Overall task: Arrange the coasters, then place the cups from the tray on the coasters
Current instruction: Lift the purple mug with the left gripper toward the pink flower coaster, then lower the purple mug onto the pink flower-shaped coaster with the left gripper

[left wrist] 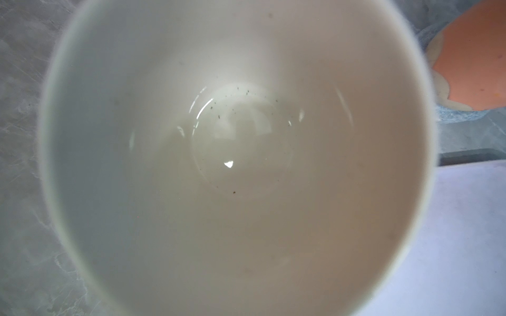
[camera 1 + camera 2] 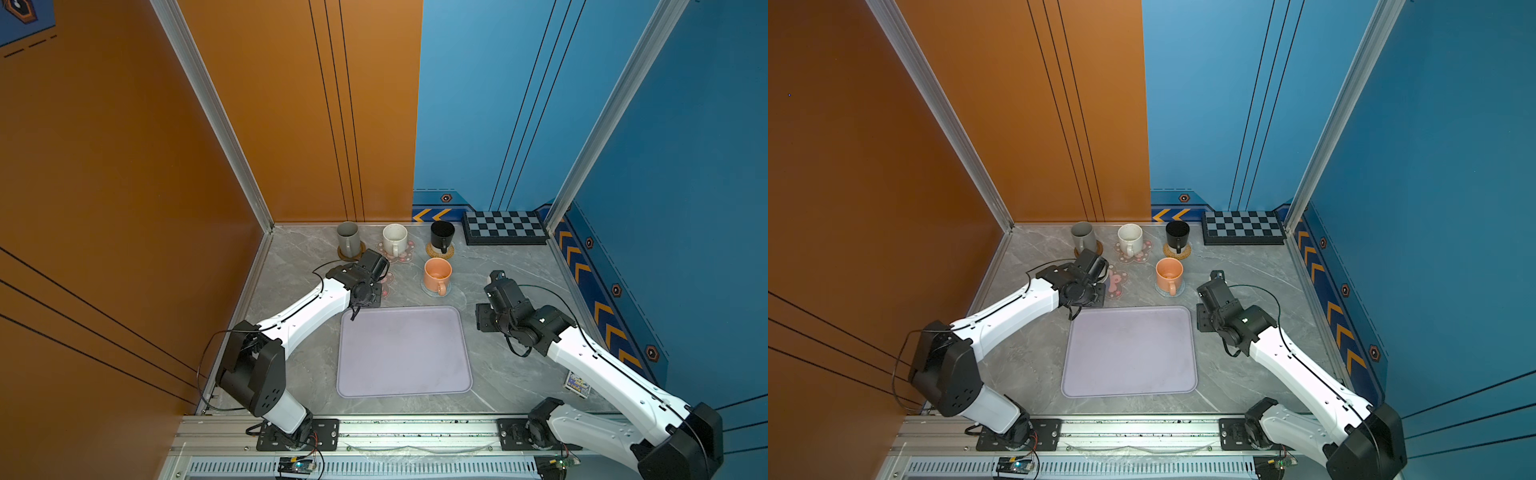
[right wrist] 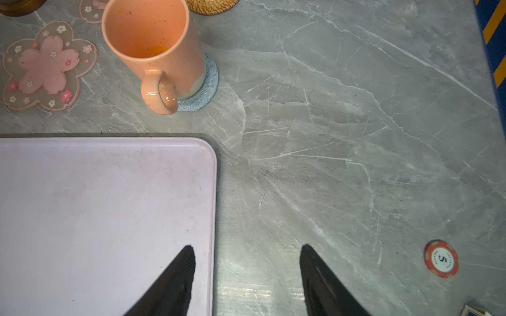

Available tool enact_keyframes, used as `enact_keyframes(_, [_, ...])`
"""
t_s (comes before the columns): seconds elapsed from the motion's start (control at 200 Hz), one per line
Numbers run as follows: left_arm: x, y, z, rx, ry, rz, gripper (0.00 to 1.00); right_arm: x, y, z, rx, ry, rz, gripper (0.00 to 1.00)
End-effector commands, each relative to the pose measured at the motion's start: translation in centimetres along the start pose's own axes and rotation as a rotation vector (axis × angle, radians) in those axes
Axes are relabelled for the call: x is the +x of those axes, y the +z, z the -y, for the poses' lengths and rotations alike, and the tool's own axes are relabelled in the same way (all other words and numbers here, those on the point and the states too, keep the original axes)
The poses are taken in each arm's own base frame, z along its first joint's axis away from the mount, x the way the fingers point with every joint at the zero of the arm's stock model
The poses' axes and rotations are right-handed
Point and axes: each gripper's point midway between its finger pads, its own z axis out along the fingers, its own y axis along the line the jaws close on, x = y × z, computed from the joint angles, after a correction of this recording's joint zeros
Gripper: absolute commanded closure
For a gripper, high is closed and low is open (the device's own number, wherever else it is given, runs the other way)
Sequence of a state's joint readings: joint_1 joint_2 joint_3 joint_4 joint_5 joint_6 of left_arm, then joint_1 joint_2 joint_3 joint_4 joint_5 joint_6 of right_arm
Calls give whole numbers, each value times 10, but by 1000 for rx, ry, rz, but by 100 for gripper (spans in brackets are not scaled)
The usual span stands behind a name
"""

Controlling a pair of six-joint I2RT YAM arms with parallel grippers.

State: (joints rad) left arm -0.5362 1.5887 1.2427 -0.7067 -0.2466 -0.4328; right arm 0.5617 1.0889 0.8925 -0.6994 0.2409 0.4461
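Grey marble desk [image 2: 519, 270] is carrying pale lavender rounded-rectangle tray [image 2: 403, 353] at centre. Right gripper [image 3: 247, 254] is hanging open over the desk just right of the tray. Left gripper [image 2: 370, 291] is clamping lavender cream-lined mug [image 1: 238, 164] near pink flower-shaped coaster [image 2: 1117, 282]. Orange mug [image 3: 153, 46] is standing on grey-blue woven round coaster [image 3: 202, 90].

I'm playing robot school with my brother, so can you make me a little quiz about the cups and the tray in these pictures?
1. True or false: cups stand on the tray.
2. What does the orange cup stand on? A the tray; B a blue woven coaster; C another cup.
3. Fill in: the right gripper is ___ (open or shut).
Key: 1 false; 2 B; 3 open.
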Motion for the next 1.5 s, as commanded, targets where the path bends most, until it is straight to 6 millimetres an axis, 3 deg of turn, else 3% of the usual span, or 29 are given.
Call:
enact_keyframes(0.0, [-29,-7,1,4,-15,80,100,2,0,7,36,-7,-17,36])
enact_keyframes(0.746, [-49,16,4,2,-73,66,100,9,-1,20,54,10,-21,36])
enact_keyframes(1.497, [-57,43,13,37,-57,14,100,13,-1,30,61,36,-21,36])
